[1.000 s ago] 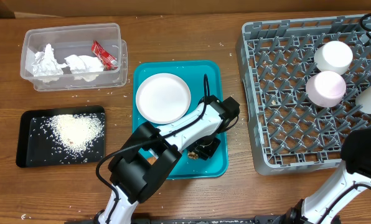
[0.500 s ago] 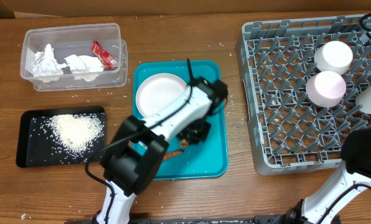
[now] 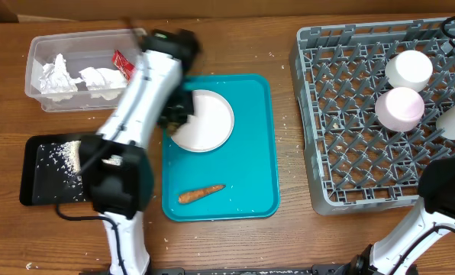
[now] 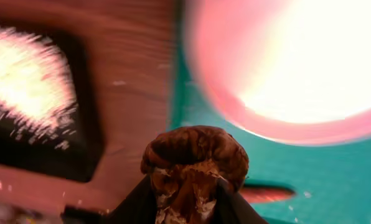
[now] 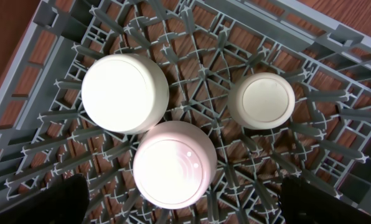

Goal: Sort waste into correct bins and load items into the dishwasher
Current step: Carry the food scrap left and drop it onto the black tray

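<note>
The bench (image 3: 212, 46) is being seen as grained wood, the rack (image 3: 342, 153) as matt plastic. The brown lump (image 4: 195, 158) is being shown wrinkled.

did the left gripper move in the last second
Yes. The left gripper, holding the brown lump, went from the near right part of the teal tray to the plate's left edge, nearer the clear tub.

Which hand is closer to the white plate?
Left. The left hand, gripping a brown lump, is at the plate, by its left edge. The right hand is far off, above the bowls in the rack.
</note>
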Robot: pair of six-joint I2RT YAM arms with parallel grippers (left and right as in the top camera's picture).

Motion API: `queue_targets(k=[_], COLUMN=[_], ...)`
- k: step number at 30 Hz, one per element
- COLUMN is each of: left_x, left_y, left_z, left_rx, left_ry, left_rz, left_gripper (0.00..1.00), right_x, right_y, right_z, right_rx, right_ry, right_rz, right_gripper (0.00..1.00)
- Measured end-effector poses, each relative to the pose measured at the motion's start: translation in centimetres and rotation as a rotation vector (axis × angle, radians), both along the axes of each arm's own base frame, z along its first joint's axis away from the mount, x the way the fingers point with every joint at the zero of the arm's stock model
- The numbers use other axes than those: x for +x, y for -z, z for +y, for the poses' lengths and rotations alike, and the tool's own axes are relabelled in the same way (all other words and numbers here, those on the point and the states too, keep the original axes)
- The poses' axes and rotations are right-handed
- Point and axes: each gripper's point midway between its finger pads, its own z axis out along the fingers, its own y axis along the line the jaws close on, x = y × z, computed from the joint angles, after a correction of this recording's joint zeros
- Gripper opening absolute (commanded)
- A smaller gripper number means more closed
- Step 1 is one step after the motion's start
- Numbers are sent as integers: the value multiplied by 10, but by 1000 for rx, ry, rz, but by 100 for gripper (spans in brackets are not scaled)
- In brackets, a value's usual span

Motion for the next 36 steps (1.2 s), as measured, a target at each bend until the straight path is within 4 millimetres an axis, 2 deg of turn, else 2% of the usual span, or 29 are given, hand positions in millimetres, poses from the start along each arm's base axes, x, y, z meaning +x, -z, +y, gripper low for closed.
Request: queue_targets(k=[5,8,13,17,20,23,29,32,36], left_x=[-3,-12,-28,-40,-45,-47,-54,-58,-65], left_y=[-2,-2,-3,-2,0,4,31,43,57], left_z=[78,123,177,206,223,230,225,222,219], left_rx=[14,17,18,19,21,23,14,11,9], left_ry=[-256,-405,-583,-689,-744,-771,-781,-782,-784], left_rz=[26,38,43,42,28,21,60,76,101], left_gripper=[29,29,29,30,31,33,33,43,43], right_x=[0,0,0,0,0,0,0,0,0], right_y=[0,0,0,0,0,0,0,0,0], right_z=[0,0,0,0,0,0,0,0,0], right_rx=[0,0,0,0,0,1,0,0,0], right_ry=[0,0,0,0,0,0,0,0,0], right_rz=[0,0,0,0,0,0,0,0,0], right_gripper=[100,100,100,100,100,100,100,100,100])
